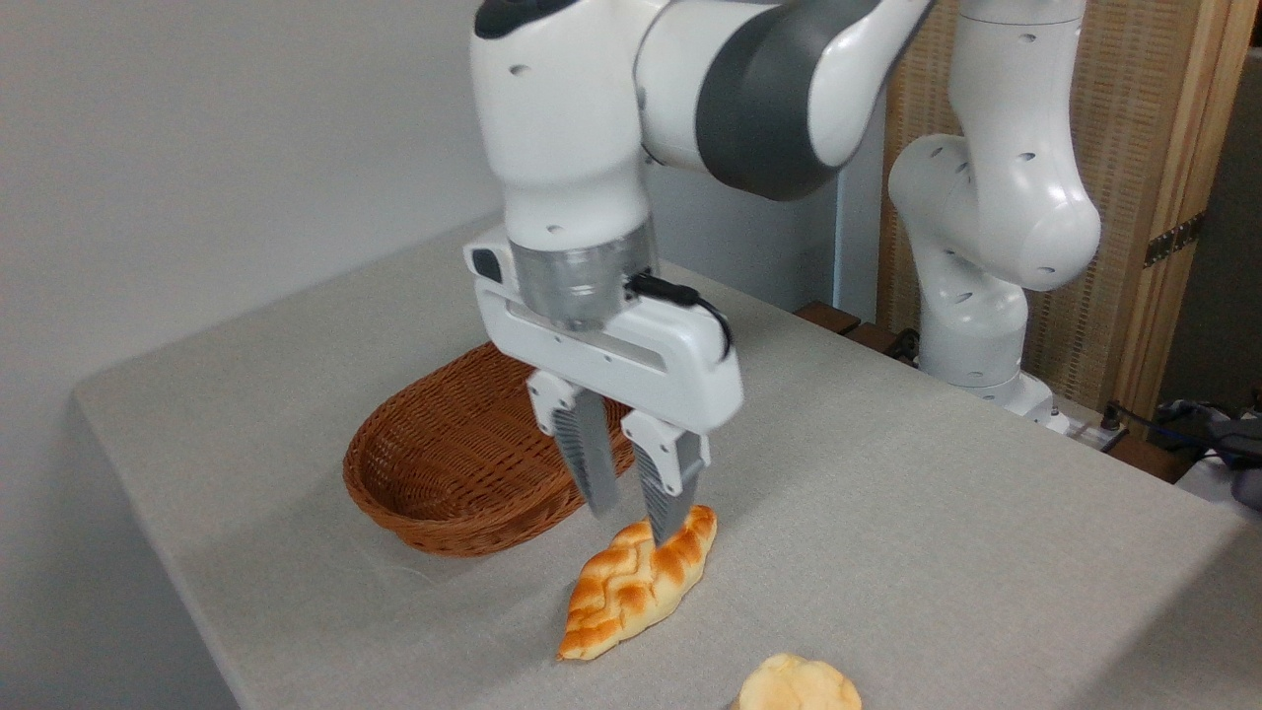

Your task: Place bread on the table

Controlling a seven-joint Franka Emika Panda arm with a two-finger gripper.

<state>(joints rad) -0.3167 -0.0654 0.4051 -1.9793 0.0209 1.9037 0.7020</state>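
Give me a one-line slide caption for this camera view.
Open claw above braided loaf; round bun on table, basket empty.

White arm bends downward; gripper (634,525) points straight down; fingers (590,461) slightly parted, holding nothing.

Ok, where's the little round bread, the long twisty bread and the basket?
bread (799,685), fixed camera, on its pale domed top.
braided loaf (631,584), fixed camera, on its plaited middle.
wicker basket (444,463), fixed camera, on its woven inner wall.
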